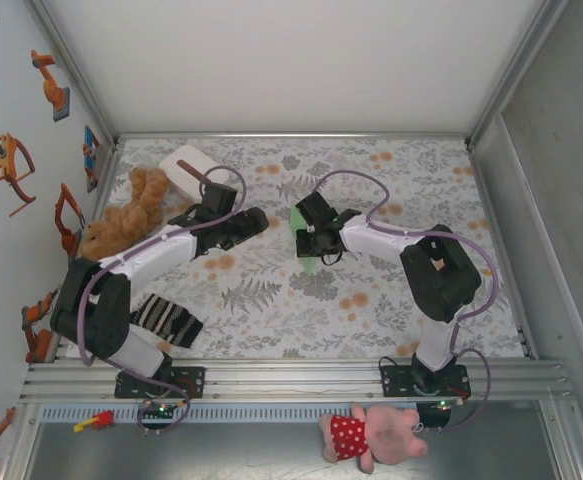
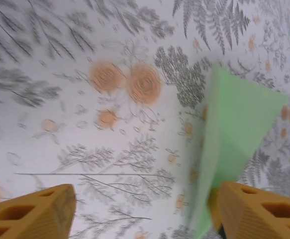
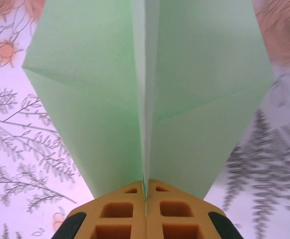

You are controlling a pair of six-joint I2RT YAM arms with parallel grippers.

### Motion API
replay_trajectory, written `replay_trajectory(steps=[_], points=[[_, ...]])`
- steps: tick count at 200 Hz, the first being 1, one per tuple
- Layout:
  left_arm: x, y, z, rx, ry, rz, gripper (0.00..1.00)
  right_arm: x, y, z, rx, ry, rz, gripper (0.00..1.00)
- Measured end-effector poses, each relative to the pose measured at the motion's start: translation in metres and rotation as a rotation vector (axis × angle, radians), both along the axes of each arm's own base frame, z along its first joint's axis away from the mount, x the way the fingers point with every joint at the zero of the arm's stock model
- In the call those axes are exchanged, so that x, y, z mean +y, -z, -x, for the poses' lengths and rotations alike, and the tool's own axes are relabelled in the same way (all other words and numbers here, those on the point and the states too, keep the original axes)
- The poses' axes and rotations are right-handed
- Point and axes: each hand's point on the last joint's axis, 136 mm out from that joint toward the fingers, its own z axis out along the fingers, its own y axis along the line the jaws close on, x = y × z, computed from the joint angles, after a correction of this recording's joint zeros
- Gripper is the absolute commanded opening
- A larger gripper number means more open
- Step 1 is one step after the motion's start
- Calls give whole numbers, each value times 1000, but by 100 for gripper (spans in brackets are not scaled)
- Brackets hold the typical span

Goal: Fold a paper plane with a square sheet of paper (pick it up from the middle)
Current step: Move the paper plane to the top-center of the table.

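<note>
Clamping the centre crease, the right gripper (image 3: 145,195) holds the pale green, dart-shaped paper plane (image 3: 145,89) mid floral table (image 1: 401,175); the left gripper (image 2: 145,194) gapes, released, beside it. Folding looks essentially done.

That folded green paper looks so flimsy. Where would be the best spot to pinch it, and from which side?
Pinch the plane by its centre fold, at the end where it narrows, coming in along the crease. There the layers stack into a thin ridge that two flat fingers can squeeze, while the wings spread wide and thin on either side. The right gripper is shut on just that spot.
</note>
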Motion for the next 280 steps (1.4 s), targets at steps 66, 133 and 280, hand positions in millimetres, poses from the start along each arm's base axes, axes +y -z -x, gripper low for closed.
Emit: replay_trajectory(steps=[66,133,280], points=[[48,13,19,-8,-86,-178,97,-26,-4,-45,1,0,101,5],[59,24,27,19,-100,-224,96,-35,27,-43,92,-14,172,19],[60,28,28,34,-97,-225,96,-39,35,-54,86,26,209,35]])
